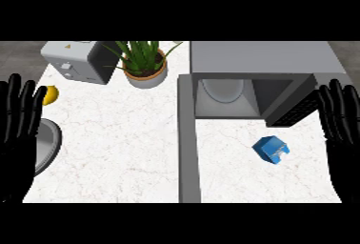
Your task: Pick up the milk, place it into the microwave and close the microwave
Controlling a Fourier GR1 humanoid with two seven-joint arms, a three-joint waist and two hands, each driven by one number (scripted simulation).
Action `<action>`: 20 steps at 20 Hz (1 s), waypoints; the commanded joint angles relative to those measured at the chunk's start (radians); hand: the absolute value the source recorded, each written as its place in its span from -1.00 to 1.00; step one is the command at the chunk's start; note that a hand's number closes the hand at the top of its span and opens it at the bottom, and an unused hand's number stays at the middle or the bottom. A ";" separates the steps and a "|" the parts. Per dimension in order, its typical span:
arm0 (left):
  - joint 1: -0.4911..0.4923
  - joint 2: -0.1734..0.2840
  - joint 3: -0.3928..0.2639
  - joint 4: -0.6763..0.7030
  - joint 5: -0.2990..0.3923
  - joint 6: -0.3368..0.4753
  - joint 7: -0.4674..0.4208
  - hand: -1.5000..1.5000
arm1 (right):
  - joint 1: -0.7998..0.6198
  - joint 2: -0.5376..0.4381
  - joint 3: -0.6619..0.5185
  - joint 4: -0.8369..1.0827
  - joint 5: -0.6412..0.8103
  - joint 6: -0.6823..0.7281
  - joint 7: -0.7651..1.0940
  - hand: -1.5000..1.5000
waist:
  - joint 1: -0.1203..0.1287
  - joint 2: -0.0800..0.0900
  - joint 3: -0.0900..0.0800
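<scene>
While microwave (246, 90) gapes, milk (272, 149) sits outside

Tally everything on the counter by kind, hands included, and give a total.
Hands: 2, the left hand and the right hand, both open at the edges
Microwave, door open: 1
Blue milk carton: 1
Toaster: 1
Potted plant: 1
Yellow fruit: 1
Grey plate, partly hidden: 1
Total: 8
</scene>
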State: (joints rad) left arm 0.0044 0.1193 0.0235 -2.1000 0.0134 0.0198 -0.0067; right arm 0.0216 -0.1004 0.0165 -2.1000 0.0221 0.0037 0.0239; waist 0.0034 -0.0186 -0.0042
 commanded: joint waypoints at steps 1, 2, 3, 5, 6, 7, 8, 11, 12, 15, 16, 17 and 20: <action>0.047 0.016 0.008 -0.088 0.018 -0.032 0.024 -1.00 | -0.007 0.031 0.031 -0.018 0.104 -0.059 -0.007 -1.00 | 0.000 0.017 0.004; 0.014 0.008 0.017 0.026 0.049 -0.051 -0.046 -1.00 | -0.066 0.052 0.039 -0.008 0.183 -0.124 -0.028 -1.00 | -0.001 0.019 0.003; -0.010 0.026 0.025 0.014 0.043 -0.050 -0.014 -1.00 | -0.016 0.071 0.052 -0.014 0.245 -0.160 -0.095 -1.00 | -0.004 0.018 0.004; -0.022 0.054 0.031 0.035 0.064 -0.086 -0.016 -1.00 | -0.021 0.091 0.078 -0.085 0.390 -0.256 -0.066 -1.00 | -0.011 0.015 0.002; -0.072 0.050 0.028 0.068 0.072 -0.082 0.001 -1.00 | -0.006 0.098 0.082 -0.086 0.426 -0.291 -0.114 -1.00 | -0.022 0.017 0.002; -0.037 0.000 0.044 0.143 0.118 -0.056 0.021 -1.00 | -0.033 0.099 0.172 -0.029 0.322 -0.417 -0.067 -1.00 | -0.005 0.022 0.003; 0.003 -0.016 0.005 0.050 0.097 -0.036 0.080 -1.00 | 0.001 0.099 0.153 -0.054 0.325 -0.436 -0.060 -1.00 | -0.002 0.017 0.004; 0.008 -0.006 0.019 0.033 0.124 -0.050 0.108 -1.00 | -0.043 0.100 0.239 0.023 0.391 -0.548 -0.069 -1.00 | 0.002 0.018 0.004; 0.007 0.012 0.064 0.059 0.157 -0.078 0.073 -1.00 | 0.047 0.100 0.296 -0.041 0.406 -0.559 -0.091 -1.00 | -0.003 0.017 0.004; 0.087 -0.015 0.042 0.025 0.136 -0.094 0.025 -1.00 | 0.043 0.100 0.244 0.076 0.340 -0.560 -0.179 -1.00 | -0.001 0.018 0.004; 0.044 0.010 0.071 -0.060 0.178 -0.067 0.160 -1.00 | 0.109 0.100 0.327 -0.020 0.382 -0.586 -0.133 -1.00 | -0.003 0.017 0.004; 0.054 -0.024 0.004 -0.072 0.116 -0.042 0.162 -1.00 | 0.050 0.100 0.276 0.053 0.334 -0.621 -0.146 -1.00 | -0.001 0.018 0.005; 0.125 0.007 0.072 -0.068 0.176 -0.112 0.106 -1.00 | 0.040 0.100 0.326 0.138 0.406 -0.673 -0.160 -1.00 | 0.001 0.018 0.004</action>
State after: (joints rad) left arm 0.0861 0.1130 0.0669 -2.1248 0.1589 -0.0665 0.0813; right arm 0.0730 -0.0015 0.3103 -2.0493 0.4050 -0.5988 -0.1026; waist 0.0024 -0.0012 -0.0001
